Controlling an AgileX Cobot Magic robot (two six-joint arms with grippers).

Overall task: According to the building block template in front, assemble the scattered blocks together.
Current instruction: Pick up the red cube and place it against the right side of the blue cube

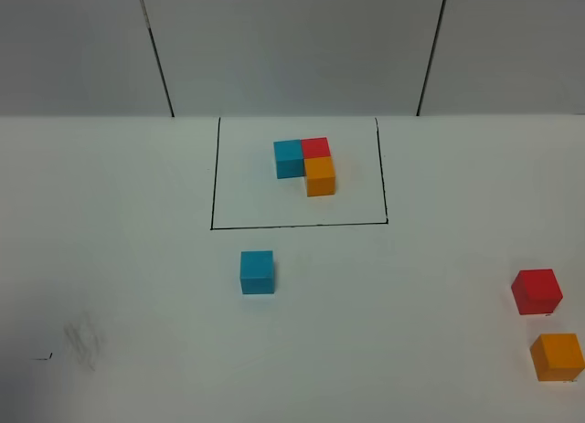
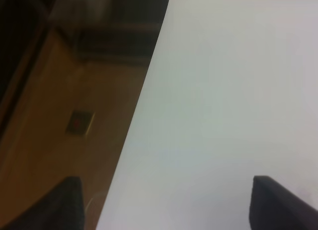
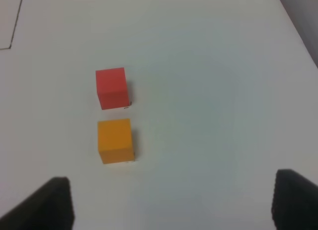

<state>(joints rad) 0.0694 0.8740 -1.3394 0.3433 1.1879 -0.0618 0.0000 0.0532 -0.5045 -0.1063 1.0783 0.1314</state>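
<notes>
gaping, apparently: two tools [image 2: 166,202] [image 3: 171,200]; three blocks [image 1: 257,272] [image 1: 536,290] [image 1: 557,356]

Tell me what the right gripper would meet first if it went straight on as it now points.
Probably the plain orange cube: it lies nearest ahead of the right gripper, inside the span of the open jaws though off their centre line. The plain red cube sits beyond it. Depth is unclear.

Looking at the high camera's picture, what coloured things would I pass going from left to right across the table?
First the loose blue cube → framed three-cube template → loose red cube. The loose orange cube overlaps the red one sideways, so its place is unclear.
</notes>
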